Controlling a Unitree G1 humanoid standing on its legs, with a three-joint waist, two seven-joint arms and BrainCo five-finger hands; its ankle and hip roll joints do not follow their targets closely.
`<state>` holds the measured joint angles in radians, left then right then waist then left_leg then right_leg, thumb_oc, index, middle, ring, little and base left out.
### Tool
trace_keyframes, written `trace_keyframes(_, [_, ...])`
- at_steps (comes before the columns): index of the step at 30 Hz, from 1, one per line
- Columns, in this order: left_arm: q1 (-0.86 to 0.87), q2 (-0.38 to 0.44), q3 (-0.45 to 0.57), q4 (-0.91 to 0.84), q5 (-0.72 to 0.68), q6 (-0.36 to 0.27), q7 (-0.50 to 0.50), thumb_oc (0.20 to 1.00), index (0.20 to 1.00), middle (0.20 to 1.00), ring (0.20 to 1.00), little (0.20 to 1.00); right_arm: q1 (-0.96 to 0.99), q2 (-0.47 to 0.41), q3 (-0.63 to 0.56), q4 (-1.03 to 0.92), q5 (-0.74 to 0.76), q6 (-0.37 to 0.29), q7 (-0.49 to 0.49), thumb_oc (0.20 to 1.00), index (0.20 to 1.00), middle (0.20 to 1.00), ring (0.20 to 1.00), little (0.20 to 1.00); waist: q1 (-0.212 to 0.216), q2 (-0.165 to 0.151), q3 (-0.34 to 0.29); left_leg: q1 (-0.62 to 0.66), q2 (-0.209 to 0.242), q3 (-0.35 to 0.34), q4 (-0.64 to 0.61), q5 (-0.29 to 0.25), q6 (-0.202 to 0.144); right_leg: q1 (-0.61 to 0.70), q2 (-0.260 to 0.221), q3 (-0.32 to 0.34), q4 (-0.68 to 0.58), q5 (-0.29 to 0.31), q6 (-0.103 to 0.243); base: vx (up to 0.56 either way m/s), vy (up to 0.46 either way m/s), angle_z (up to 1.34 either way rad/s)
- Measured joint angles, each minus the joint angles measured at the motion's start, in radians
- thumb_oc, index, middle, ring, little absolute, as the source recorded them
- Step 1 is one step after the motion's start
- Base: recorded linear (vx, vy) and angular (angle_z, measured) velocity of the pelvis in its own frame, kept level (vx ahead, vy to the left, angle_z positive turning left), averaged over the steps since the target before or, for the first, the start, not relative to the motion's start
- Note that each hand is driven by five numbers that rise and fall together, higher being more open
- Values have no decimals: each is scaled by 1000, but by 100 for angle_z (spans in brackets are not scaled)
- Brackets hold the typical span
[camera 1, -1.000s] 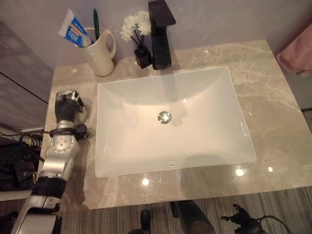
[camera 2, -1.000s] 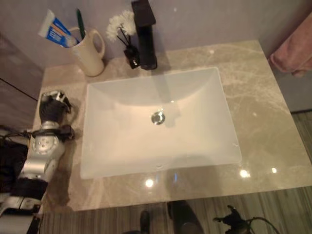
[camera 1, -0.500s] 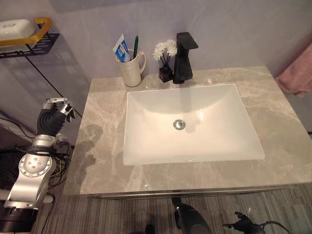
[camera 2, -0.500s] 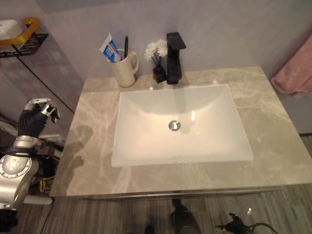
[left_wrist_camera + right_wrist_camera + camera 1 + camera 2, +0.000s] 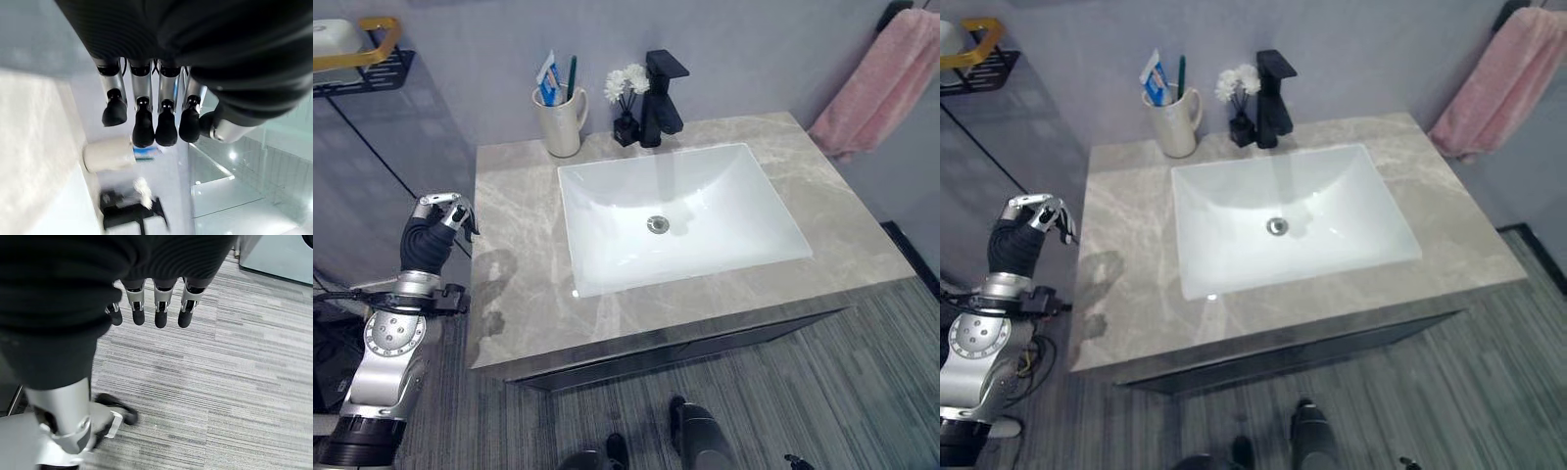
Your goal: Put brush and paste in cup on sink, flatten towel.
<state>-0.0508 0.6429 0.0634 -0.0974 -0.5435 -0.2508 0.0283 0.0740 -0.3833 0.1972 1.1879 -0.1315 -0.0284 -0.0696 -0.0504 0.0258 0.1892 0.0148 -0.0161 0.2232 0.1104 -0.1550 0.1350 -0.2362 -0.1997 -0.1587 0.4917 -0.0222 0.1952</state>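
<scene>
Behind the sink (image 5: pixel 675 211), at its back left corner, one cup (image 5: pixel 559 123) stands on the worktop (image 5: pixel 519 245) with one toothbrush (image 5: pixel 572 76) and one paste tube (image 5: pixel 546 78) inside. One pink towel (image 5: pixel 881 83) hangs right of the sink. Left hand (image 5: pixel 435 230) hovers off the worktop's left edge, fingers relaxed, empty. Right hand (image 5: pixel 146 308) hangs above the floor, relaxed, empty.

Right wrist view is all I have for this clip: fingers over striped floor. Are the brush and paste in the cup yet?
Observer: Yes. The toothbrush and toothpaste stand in the cream cup at the counter's back left corner.
Operator: And the towel?
Observer: The pink towel hangs in folds on the wall to the right of the counter, not spread flat.
Operator: Where is the left hand?
Observer: The left hand is raised beside the counter's left edge, fingers relaxed, holding nothing.
</scene>
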Motion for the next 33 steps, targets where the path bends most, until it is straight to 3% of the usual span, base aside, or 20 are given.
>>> trace_keyframes(3, [8, 17, -49, 18, 2, 10, -31, 200, 200, 200, 200, 200, -2, 15, -19, -15, 0, -7, -4, 1000, 1000, 1000, 1000, 1000, 9, -44, -28, -4, 16, 67, -14, 3, -3, 101, -41, -26, -59, 22, 7, -96, -47, -66])
trace_keyframes(5, [23, 21, -65, 35, 3, 16, -47, 200, 200, 200, 200, 200, 1, 17, -21, -34, 0, -9, -11, 1000, 1000, 1000, 1000, 1000, 22, -55, -48, -4, 34, 105, -10, 2, -6, 136, -43, -62, -51, 29, 6, -69, -12, -71])
trace_keyframes(8, [21, 18, -88, 51, 4, 22, -56, 200, 200, 200, 200, 200, 0, 15, -20, -70, 1, -17, -18, 1000, 1000, 1000, 1000, 1000, 24, -58, -68, -3, 56, 151, -9, 19, -38, 161, -8, -99, -158, 40, -4, -122, -67, -74])
trace_keyframes(9, [20, 6, -92, 60, 4, 21, -55, 200, 200, 200, 200, 200, 10, 14, -19, -95, 1, -16, -18, 1000, 1000, 1000, 1000, 1000, 30, -53, -92, -7, 58, 173, -22, 21, -40, 178, 10, -91, -220, 52, 16, -73, -63, -68])
trace_keyframes(10, [12, 5, -94, 63, 5, 22, -55, 200, 200, 200, 200, 200, 14, 10, -19, -131, 2, -17, -19, 1000, 1000, 1000, 1000, 1000, 33, -53, -109, -4, 71, 196, -53, 31, -51, 168, 18, -81, -249, 24, 24, -137, -96, -79])
trace_keyframes(12, [7, -7, -102, 74, 6, 22, -54, 200, 200, 200, 200, 200, 12, 10, -17, -159, 2, -16, -22, 1000, 1000, 1000, 1000, 1000, 34, -67, -118, 4, 68, 243, -54, 34, -61, 134, -1, -102, -186, -15, -3, -105, -84, -82])
trace_keyframes(13, [15, -9, -109, 87, 11, 22, -53, 200, 200, 200, 200, 200, 12, 10, -13, -194, 1, -17, -25, 1000, 1000, 1000, 1000, 1000, 41, -82, -126, 1, 59, 283, -25, 32, -65, 111, -8, -167, -181, -12, -41, -88, -87, -117])
trace_keyframes(15, [24, -10, -108, 103, 16, 30, -53, 200, 200, 200, 200, 200, -7, 8, -8, -230, 1, -30, -40, 1000, 1000, 1000, 1000, 1000, 61, -89, -130, -36, 85, 290, 28, 25, -71, 124, 9, -229, -284, 42, -118, -139, -175, -149])
trace_keyframes(16, [16, -17, -107, 99, 20, 30, -54, 200, 200, 200, 200, 200, -11, -1, -9, -250, 0, -34, -42, 1000, 1000, 1000, 1000, 1000, 66, -87, -144, -47, 65, 258, -62, 36, -71, 116, 27, -231, -343, 49, -109, -142, -280, -147])
trace_keyframes(17, [11, -18, -100, 90, 28, 31, -53, 200, 200, 200, 200, 200, -20, -8, -14, -258, -1, -32, -44, 1000, 1000, 1000, 1000, 1000, 67, -90, -131, -23, 63, 295, -116, 100, -92, 113, 25, -229, -373, 21, -100, -116, -264, -115])
trace_keyframes(18, [11, -38, -106, 97, 35, 36, -51, 200, 200, 200, 200, 200, -12, -12, -15, -269, -2, -35, -44, 1000, 1000, 1000, 1000, 1000, 52, -79, -120, -16, 78, 317, -102, 99, -93, 118, 24, -232, -355, -8, -115, -83, -198, -94])
trace_keyframes(20, [16, -63, -128, 99, 43, 38, -54, 200, 200, 200, 200, 200, 29, -15, -12, -290, -5, -35, -47, 1000, 1000, 1000, 1000, 1000, 38, -67, -120, 4, 108, 364, -88, 93, -109, 138, 13, -242, -291, -43, -88, -76, -176, -76])
trace_keyframes(22, [7, -45, -127, 107, 44, 35, -53, 200, 200, 200, 200, 200, 73, -10, -9, -292, -23, -34, -53, 1000, 1000, 1000, 1000, 1000, 26, -108, -134, 2, 108, 398, -73, 96, -134, 166, 7, -221, -346, -39, -85, -137, -276, -72])
trace_keyframes(24, [-6, -61, -156, 135, 43, 35, -49, 200, 200, 200, 200, 200, 77, -18, -8, -267, -30, -32, -64, 1000, 1000, 1000, 1000, 1000, 35, -105, -129, -3, 133, 388, -49, 107, -144, 175, 53, -171, -422, 3, -109, -62, -142, -72])
trace_keyframes(25, [-9, -64, -201, 164, 43, 39, -49, 200, 200, 200, 200, 200, 77, -31, -7, -250, -40, -24, -66, 1000, 1000, 1000, 1000, 1000, 45, -86, -116, -7, 159, 352, -31, 107, -145, 190, 88, -126, -479, 44, -135, -38, -148, -88])
trace_keyframes(27, [-23, -81, -232, 173, 43, 41, -51, 200, 200, 200, 200, 200, 85, -42, -7, -242, -40, -15, -73, 1000, 1000, 1000, 1000, 1000, 34, -73, -107, -29, 165, 275, -16, 109, -150, 209, 104, -120, -533, 74, -145, -112, -163, -49])
trace_keyframes(28, [-42, -118, -242, 176, 43, 40, -51, 200, 200, 200, 200, 200, 86, -50, -7, -215, -40, -10, -81, 1000, 1000, 1000, 1000, 1000, 36, -64, -98, -45, 169, 179, 1, 122, -170, 216, 118, -104, -571, 106, -163, -79, -141, -37])
trace_keyframes(29, [-49, -130, -241, 176, 42, 40, -47, 200, 200, 200, 200, 200, 66, -49, -8, -183, -39, -10, -84, 1000, 1000, 1000, 1000, 1000, 39, -78, -74, -81, 157, 42, 60, 115, -174, 217, 112, -68, -577, 108, -185, 16, -122, -77])
trace_keyframes(30, [-37, -140, -240, 176, 40, 40, -43, 200, 200, 200, 200, 200, 39, -49, -9, -156, -39, -8, -92, 1000, 1000, 1000, 1000, 1000, 50, -97, -62, -102, 82, -182, 34, 91, -210, 200, 94, -9, -577, 117, -186, 41, -103, -93])
trace_keyframes(33, [-2, -146, -238, 178, 38, 41, -45, 200, 200, 200, 200, 200, -12, -60, 6, -108, -40, -13, -102, 1000, 1000, 1000, 1000, 1000, 75, -71, -52, -115, -10, -416, -54, 95, -208, 176, 113, 106, -580, 131, -175, 51, -40, -115])
